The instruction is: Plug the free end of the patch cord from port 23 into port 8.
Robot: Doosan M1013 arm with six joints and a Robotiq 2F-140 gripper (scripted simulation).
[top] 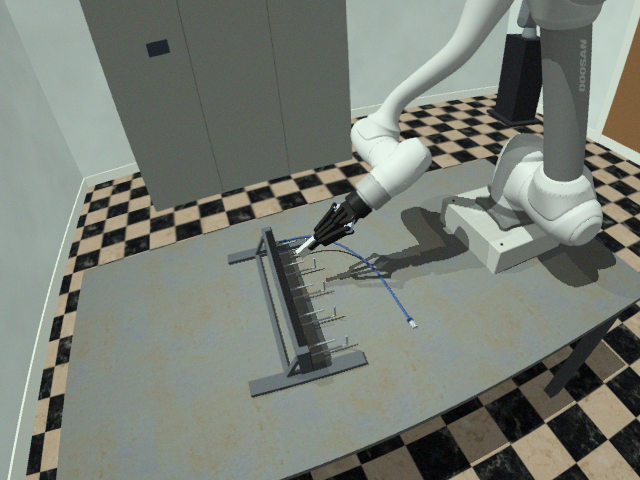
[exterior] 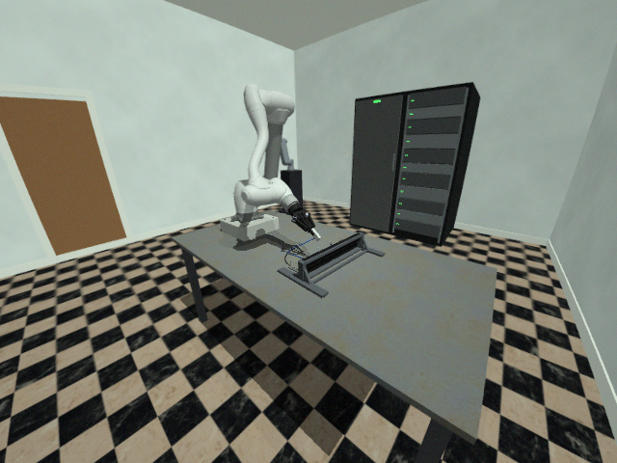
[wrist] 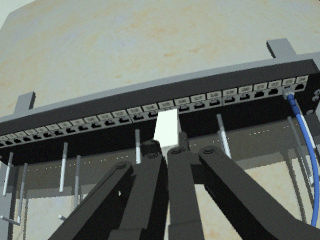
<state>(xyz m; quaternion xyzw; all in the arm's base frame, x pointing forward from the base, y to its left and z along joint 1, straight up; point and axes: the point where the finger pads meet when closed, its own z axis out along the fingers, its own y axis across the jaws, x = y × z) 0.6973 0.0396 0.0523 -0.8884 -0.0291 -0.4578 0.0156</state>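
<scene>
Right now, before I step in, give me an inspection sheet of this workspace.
Surface: grey table; the rack and the arm base stand on it.
Job's things: rack upright, well in from the table edges. Blue cord plugged in near one end of the port row. Its free plug lies on the table, not in any port.
Clutter: nothing seen.
Grippers: gripper shut, holding nothing, with its tip close to the port row.
Cables: only the cord, curving loose across the table and passing beneath the gripper in the top view.
Surroundings: server cabinet, door, checkered floor.
</scene>
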